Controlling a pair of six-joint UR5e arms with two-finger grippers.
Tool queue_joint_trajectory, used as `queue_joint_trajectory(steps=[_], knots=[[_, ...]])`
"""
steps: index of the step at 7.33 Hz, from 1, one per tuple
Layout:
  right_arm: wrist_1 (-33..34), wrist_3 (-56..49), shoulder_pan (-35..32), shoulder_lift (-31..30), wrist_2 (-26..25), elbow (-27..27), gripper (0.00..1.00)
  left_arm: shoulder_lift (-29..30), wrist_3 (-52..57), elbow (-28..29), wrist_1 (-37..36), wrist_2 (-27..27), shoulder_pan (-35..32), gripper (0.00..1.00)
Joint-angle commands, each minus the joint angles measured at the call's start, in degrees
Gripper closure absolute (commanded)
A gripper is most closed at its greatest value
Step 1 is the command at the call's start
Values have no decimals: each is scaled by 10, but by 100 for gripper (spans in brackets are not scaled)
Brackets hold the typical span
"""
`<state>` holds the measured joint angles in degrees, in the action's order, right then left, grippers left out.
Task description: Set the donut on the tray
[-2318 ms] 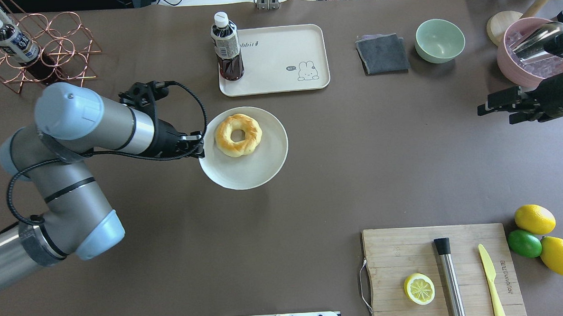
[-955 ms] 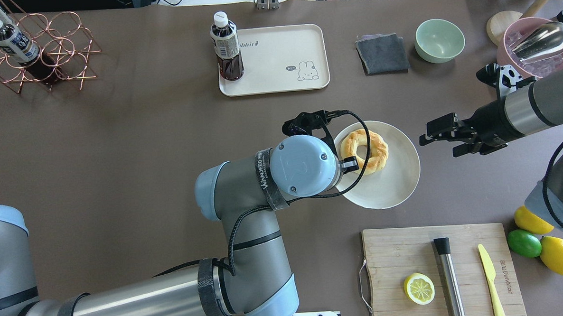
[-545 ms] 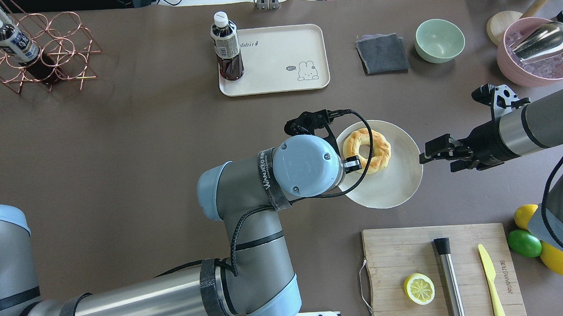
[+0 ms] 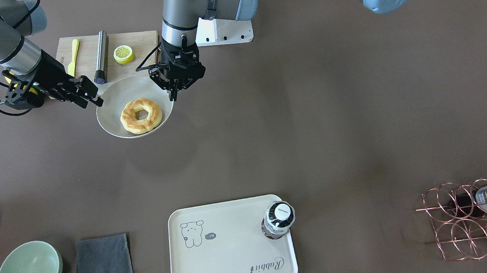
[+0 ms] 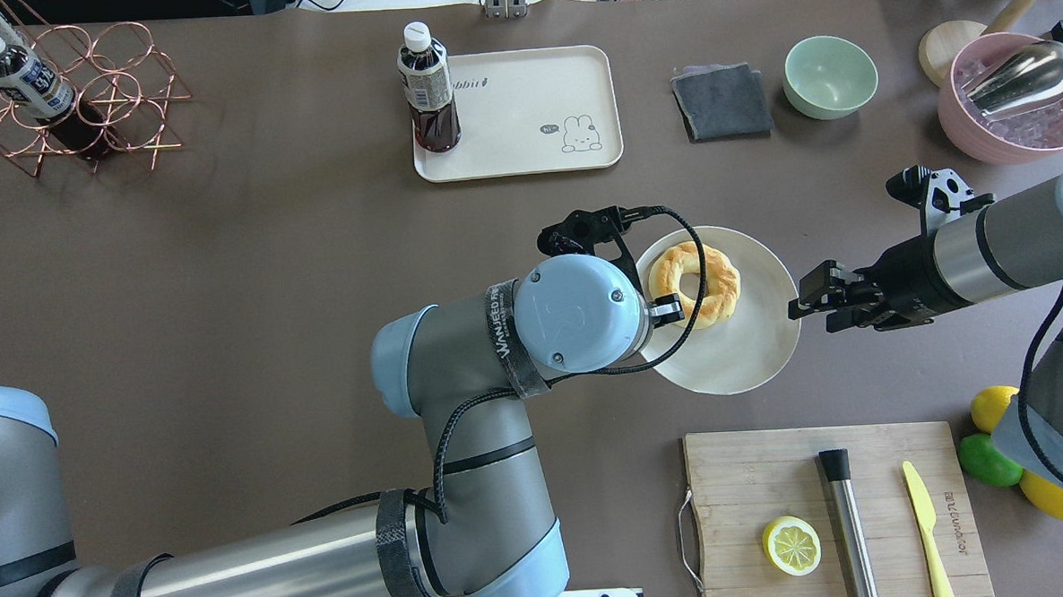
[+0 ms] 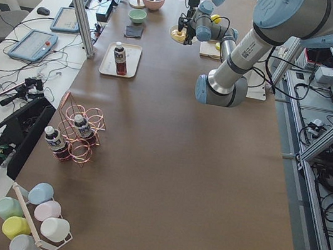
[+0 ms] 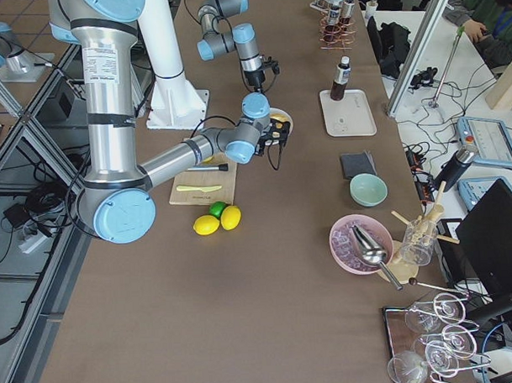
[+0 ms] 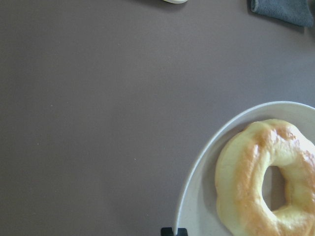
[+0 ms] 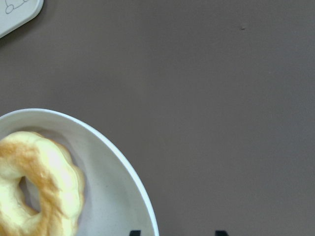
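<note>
Hidden: in the overhead view the left arm's [image 5: 577, 313] blue wrist cap covers the left jaws and one edge of the plate [image 4: 111, 109]. We see only a sliver of dark finger by the rim.
Cut off: both wrist views crop the donut [image 4: 141, 115] and the plate at the frame's edge.
Left jaws: seen from across the worktop [image 5: 269, 256], they are pinched tight on the plate's rim, on the robot's left side of it.
Right jaws: parted, with one tip on either side of the opposite rim. We cannot tell whether they touch it.
Donut: lies flat on the plate, not on the tray [image 4: 234, 248].
Tray: well apart from the plate, on the side of the worktop away from the robot.
In the way: a bottle [image 4: 278, 217] stands upright in one corner of the tray.
Around: a wooden board [image 5: 755, 477] near the plate carries a lemon half [image 5: 792, 545], a metal rod [image 5: 849, 527] and a yellow knife [image 5: 927, 532]. A grey cloth [image 5: 722, 102] and a green bowl [image 5: 830, 76] sit beside the tray.
Materials: the donut is a lumpy golden ring with browned patches. The plate is pale, round and smooth. The tray is cream with rounded corners. The worktop is matt brown.
</note>
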<state>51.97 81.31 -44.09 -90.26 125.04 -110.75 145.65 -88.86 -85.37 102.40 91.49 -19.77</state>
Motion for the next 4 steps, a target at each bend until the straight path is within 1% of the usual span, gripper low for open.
queue_joint_trajectory(steps=[1, 3, 4], knots=[[0, 11, 14, 1, -16, -3, 48, -1, 0, -1, 1, 0, 0, 100], [0, 39, 26, 6, -30, -5, 59, -3, 1, 0, 2, 1, 0, 100], [0, 40, 27, 7, -30, -5, 67, -4, 1, -1, 3, 1, 0, 100]])
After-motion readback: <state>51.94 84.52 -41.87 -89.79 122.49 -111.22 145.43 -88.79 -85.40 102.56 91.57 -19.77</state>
